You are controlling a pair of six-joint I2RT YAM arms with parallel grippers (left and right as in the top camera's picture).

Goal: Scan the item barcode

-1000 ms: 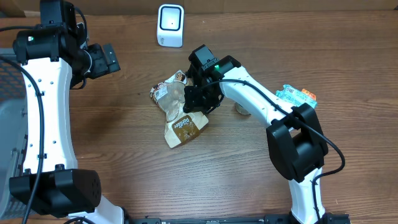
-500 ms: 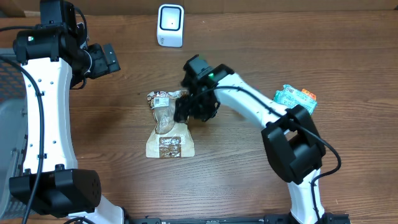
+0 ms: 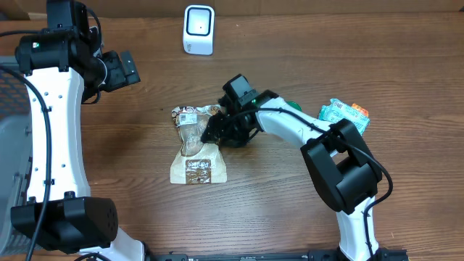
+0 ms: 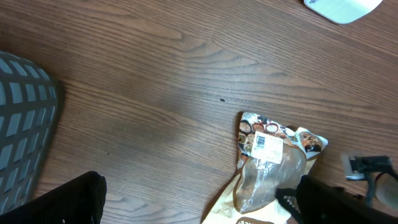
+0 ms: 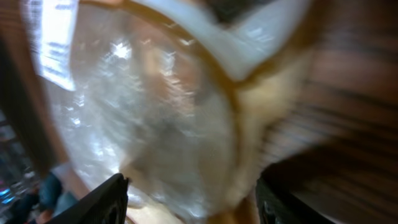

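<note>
The item, a tan and clear snack bag (image 3: 196, 148), lies flat on the table with a white barcode label (image 4: 268, 144) near its top end. My right gripper (image 3: 219, 130) hovers at the bag's upper right edge. In the right wrist view its jaws (image 5: 193, 194) stand apart, with the blurred clear bag (image 5: 149, 106) filling the space just beyond them. The white scanner (image 3: 199, 29) stands at the back of the table. My left gripper (image 3: 119, 69) hangs open at the far left, well away from the bag (image 4: 267, 168), with nothing between its fingers (image 4: 68, 199).
A teal and orange packet (image 3: 345, 112) lies to the right, behind the right arm. A grey mesh basket (image 3: 11, 138) sits at the left edge and also shows in the left wrist view (image 4: 25, 118). Bare wood surrounds the bag.
The right gripper held the bag tilted a second ago, then opened. The bag dropped flat and a little to the left. The left arm has not moved.
</note>
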